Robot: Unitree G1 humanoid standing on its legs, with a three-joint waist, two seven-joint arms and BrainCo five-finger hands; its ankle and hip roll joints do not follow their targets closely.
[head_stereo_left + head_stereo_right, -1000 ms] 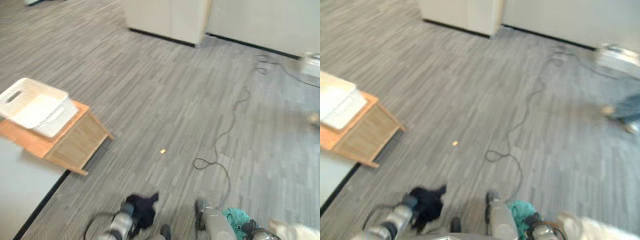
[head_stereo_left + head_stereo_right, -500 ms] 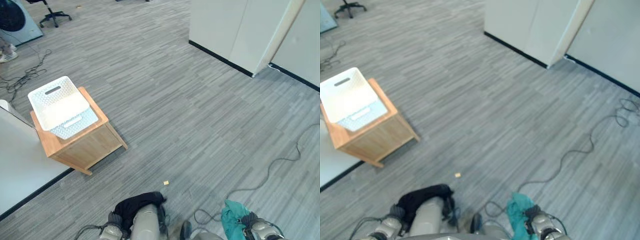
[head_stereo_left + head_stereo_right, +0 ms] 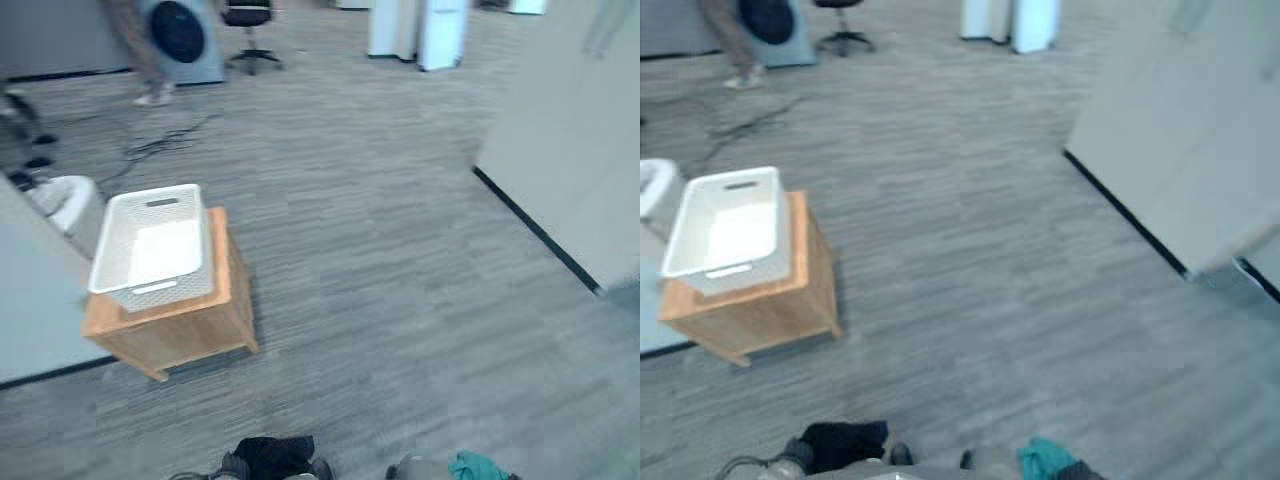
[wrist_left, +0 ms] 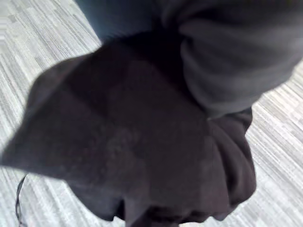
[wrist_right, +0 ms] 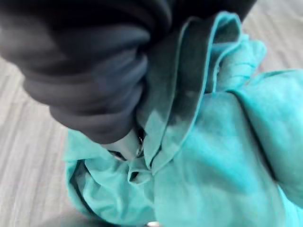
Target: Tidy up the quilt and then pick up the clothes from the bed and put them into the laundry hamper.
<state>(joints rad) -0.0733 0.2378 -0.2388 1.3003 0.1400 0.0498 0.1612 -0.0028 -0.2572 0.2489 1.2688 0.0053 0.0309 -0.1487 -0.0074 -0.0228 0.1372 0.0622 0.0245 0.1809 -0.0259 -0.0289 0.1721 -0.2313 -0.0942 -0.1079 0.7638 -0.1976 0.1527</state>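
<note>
Eye views: left hand (image 4: 236, 52) bunches limp black cloth garment (image 4: 142, 156) | right hand (image 5: 85, 71) clutches soft teal cloth garment (image 5: 227, 156) | both light, floppy; grip gathered folds | white perforated plastic hamper (image 3: 155, 245) on wooden stand (image 3: 185, 325), well ahead.

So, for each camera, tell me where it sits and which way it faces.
Left eye view: on the head, looking down at the floor, the white hamper on the wooden cabinet, the black garment.
Right eye view: beside it, sharing that scene; teal garment.
Left wrist view: on the left wrist, its ribbed cover against the black garment.
Right wrist view: on the right wrist, its ribbed cover against the teal garment.
</note>
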